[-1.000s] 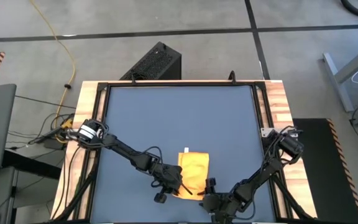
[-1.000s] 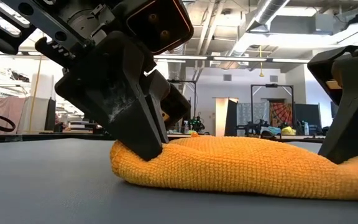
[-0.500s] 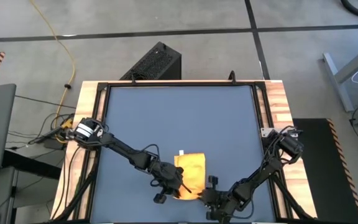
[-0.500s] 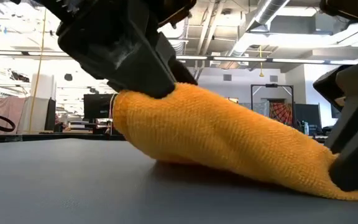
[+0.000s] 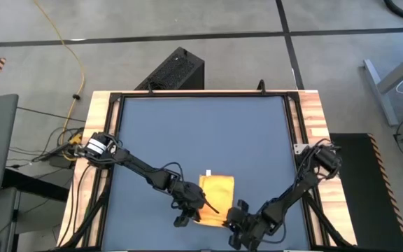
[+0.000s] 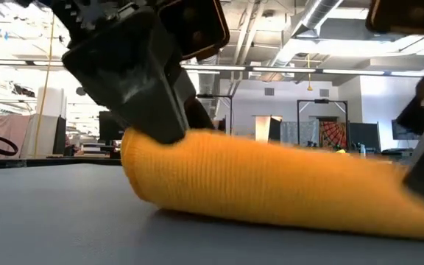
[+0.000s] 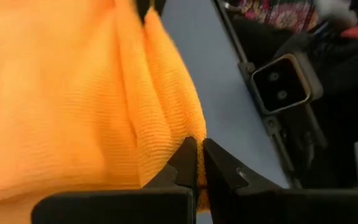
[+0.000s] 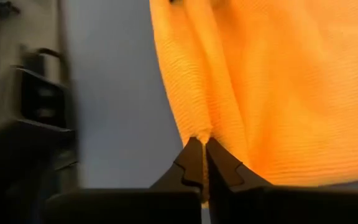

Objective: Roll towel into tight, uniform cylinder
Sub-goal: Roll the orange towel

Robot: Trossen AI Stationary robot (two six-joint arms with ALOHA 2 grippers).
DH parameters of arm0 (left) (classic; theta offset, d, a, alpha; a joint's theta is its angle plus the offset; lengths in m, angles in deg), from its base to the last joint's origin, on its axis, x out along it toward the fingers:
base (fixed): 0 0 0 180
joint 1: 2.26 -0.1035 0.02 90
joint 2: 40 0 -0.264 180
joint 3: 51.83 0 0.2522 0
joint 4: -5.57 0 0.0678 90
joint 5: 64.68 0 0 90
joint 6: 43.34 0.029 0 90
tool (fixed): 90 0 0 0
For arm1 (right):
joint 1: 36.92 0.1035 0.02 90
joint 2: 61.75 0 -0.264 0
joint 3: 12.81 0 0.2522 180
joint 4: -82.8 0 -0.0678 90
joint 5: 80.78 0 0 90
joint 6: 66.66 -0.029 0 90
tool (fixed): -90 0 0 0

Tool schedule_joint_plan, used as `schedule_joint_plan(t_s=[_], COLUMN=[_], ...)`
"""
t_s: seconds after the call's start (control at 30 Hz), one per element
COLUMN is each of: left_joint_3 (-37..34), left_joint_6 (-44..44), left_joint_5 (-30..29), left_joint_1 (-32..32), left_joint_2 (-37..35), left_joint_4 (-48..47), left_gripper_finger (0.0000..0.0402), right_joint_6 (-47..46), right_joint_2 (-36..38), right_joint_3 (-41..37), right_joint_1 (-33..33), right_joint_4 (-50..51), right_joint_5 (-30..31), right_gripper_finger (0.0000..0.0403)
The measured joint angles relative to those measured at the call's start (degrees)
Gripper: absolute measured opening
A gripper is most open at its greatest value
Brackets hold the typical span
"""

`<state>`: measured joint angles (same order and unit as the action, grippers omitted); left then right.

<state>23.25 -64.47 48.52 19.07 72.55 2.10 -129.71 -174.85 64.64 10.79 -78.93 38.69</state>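
The towel (image 5: 216, 197) is lying near the front edge of the dark blue mat (image 5: 201, 133), a little right of centre, folded into a compact yellow bundle with its small white tag (image 5: 208, 173) showing at the far side. In the low view the towel (image 6: 271, 180) is forming a long, rounded hump lying along the mat, its left end fat and curled under, which seems to be a partly made roll, though the blur there is making that hard to confirm.

The left gripper (image 5: 192, 210) is sitting at the towel's near-left corner, and in its wrist view its fingers (image 7: 182, 163) are pressed together on a thin fold of the yellow cloth (image 7: 73, 93). The right gripper (image 5: 234, 215) is sitting at the near-right corner, just beside the left one, with its fingers (image 8: 191, 158) likewise pinching a ridge of the towel (image 8: 278, 81). Both arms are reaching in low from the table's left and right sides.
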Motion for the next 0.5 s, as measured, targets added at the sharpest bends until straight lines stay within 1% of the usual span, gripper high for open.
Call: schedule_joint_plan(t_s=[0.17,0.27,0.33,0.43,0.5], left_joint_3=[-0.7,-0.7,-0.7,-0.6,-0.7], left_joint_6=[-3.3,-6.1,-8.6,-9.3,-7.8], left_joint_5=[2.1,2.8,1.7,0.3,-0.8], left_joint_1=[0.0,0.0,-0.1,-1.1,-2.1], left_joint_2=[0.0,0.0,0.0,0.0,0.0], left_joint_4=[-1.1,-1.2,-2.4,-4.6,-5.6], left_gripper_finger=[0.0000,0.0000,0.0000,0.0000,0.0004], right_joint_6=[-2.6,-6.2,-8.5,-11.2,-12.7], right_joint_2=[5.4,6.5,6.5,6.1,6.1], right_joint_3=[-0.4,-2.2,-3.6,-5.8,-7.2], right_joint_1=[-3.2,-5.8,-7.2,-8.2,-8.6], right_joint_4=[0.2,0.1,-0.2,-1.6,-2.0], right_joint_5=[-9.0,-13.0,-15.9,-16.9,-16.9], right_gripper_finger=[0.0016,0.0017,0.0017,0.0017,0.0017])
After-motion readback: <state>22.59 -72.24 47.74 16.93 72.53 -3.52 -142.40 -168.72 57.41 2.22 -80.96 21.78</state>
